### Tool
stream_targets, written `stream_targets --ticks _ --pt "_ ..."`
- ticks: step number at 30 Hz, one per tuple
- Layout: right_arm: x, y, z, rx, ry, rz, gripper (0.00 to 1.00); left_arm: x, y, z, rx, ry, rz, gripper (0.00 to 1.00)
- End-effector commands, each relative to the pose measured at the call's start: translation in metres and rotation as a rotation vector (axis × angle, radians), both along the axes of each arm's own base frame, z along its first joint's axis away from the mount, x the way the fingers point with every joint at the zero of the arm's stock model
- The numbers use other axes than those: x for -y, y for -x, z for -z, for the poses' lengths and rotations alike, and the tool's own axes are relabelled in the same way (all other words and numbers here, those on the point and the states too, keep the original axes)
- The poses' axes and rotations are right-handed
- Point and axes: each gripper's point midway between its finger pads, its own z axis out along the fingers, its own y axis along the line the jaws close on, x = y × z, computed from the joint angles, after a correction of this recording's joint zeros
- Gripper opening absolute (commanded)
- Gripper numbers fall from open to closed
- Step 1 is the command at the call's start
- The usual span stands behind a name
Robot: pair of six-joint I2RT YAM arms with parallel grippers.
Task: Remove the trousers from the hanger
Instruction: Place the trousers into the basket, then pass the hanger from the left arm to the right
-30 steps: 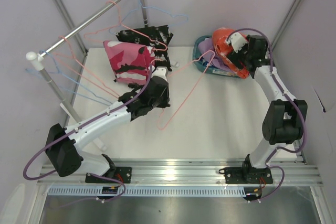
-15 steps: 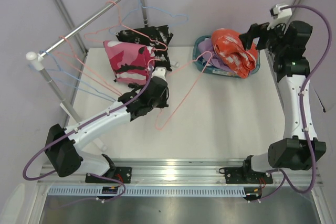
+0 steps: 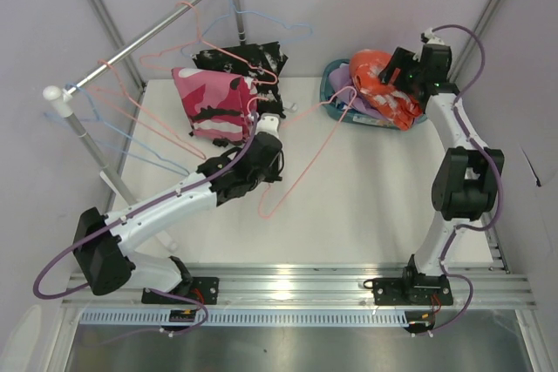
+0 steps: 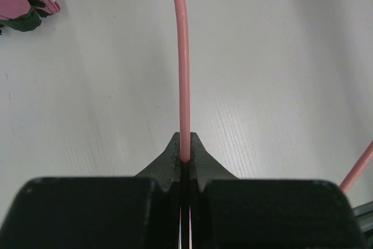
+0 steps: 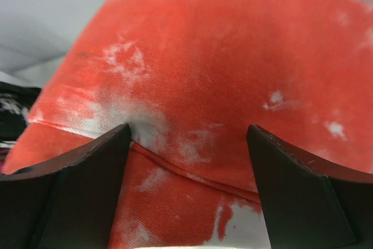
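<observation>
My left gripper (image 3: 272,165) (image 4: 185,155) is shut on the wire of a bare pink hanger (image 3: 305,158) (image 4: 184,74), which slants across the white table toward the basket. A heap of orange trousers (image 3: 384,93) (image 5: 198,56) tops that teal basket (image 3: 330,84), with lavender cloth (image 3: 345,104) under it. Just above the orange cloth, my right gripper (image 3: 394,71) (image 5: 189,135) stands open with its fingers wide apart. Pink-magenta trousers (image 3: 214,102) and black speckled trousers (image 3: 244,58) hang on hangers at the back left.
A metal rail (image 3: 139,37) on white-capped posts crosses the back left corner and carries several bare pink and blue hangers (image 3: 131,128). Grey walls close in the back and both sides. The table (image 3: 366,206) is white.
The right arm swung out to the right, away from the basket, then came back over the orange trousers. The left gripper and its hanger shifted slightly.
</observation>
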Motion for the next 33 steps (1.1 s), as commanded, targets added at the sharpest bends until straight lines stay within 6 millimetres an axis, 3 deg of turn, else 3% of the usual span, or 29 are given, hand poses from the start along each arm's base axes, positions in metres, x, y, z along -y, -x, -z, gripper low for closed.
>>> stream_targets --ticks 1,3,5,6,8,9,12,13,15,17,18,20,21,23,24,26,27,33 --pt "-0.005 -0.007 0.012 -0.027 0.027 0.009 0.86 -0.004 -0.006 -0.031 0.084 0.028 -0.026 0.00" --pt "-0.006 -0.004 0.021 -0.070 0.023 0.007 0.86 -0.008 -0.007 -0.034 0.101 0.002 -0.035 0.00" --pt "-0.001 0.001 0.008 -0.063 0.046 0.024 0.87 -0.011 -0.008 -0.034 0.110 -0.019 -0.037 0.00" --pt "0.001 0.003 -0.024 -0.002 0.058 0.028 0.87 -0.012 -0.008 -0.034 0.116 -0.030 -0.031 0.00" --pt "0.001 0.012 -0.062 0.051 0.066 0.028 0.88 -0.013 -0.010 -0.034 0.126 -0.047 -0.027 0.00" --pt "-0.001 0.021 -0.106 0.132 0.062 0.026 0.89 -0.013 -0.011 -0.036 0.135 -0.059 -0.022 0.00" --pt "-0.012 0.046 -0.156 0.215 0.046 0.007 0.88 -0.015 -0.016 -0.039 0.158 -0.091 -0.035 0.00" --pt "-0.016 0.065 -0.179 0.261 0.046 0.000 0.88 -0.015 -0.018 -0.041 0.164 -0.095 -0.040 0.00" --pt "-0.045 0.084 -0.190 0.279 0.019 -0.066 0.86 -0.017 -0.022 -0.045 0.179 -0.108 -0.052 0.00" --pt "-0.068 0.109 -0.184 0.260 -0.016 -0.123 0.82 -0.016 -0.024 -0.051 0.190 -0.106 -0.063 0.00" --pt "-0.096 0.121 -0.180 0.246 -0.041 -0.189 0.77 -0.017 -0.024 -0.052 0.193 -0.116 -0.063 0.00" --pt "-0.124 0.144 -0.154 0.170 -0.071 -0.237 0.71 -0.019 -0.026 -0.055 0.200 -0.125 -0.074 0.00" --pt "-0.154 0.159 -0.144 0.141 -0.074 -0.297 0.69 -0.018 -0.027 -0.061 0.212 -0.118 -0.073 0.00" --pt "-0.174 0.179 -0.119 0.069 -0.091 -0.309 0.63 -0.018 -0.028 -0.067 0.225 -0.112 -0.075 0.00" --pt "-0.195 0.194 -0.112 0.050 -0.097 -0.360 0.62 -0.018 -0.028 -0.074 0.236 -0.100 -0.074 0.00" --pt "-0.204 0.201 -0.102 0.033 -0.131 -0.340 0.60 -0.015 -0.027 -0.080 0.242 -0.081 -0.061 0.00" --pt "-0.208 0.208 -0.086 0.007 -0.131 -0.350 0.59 -0.016 -0.025 -0.087 0.251 -0.062 -0.056 0.00" --pt "-0.235 0.213 -0.064 -0.036 -0.130 -0.420 0.48 -0.013 -0.013 -0.105 0.262 0.029 -0.027 0.00"
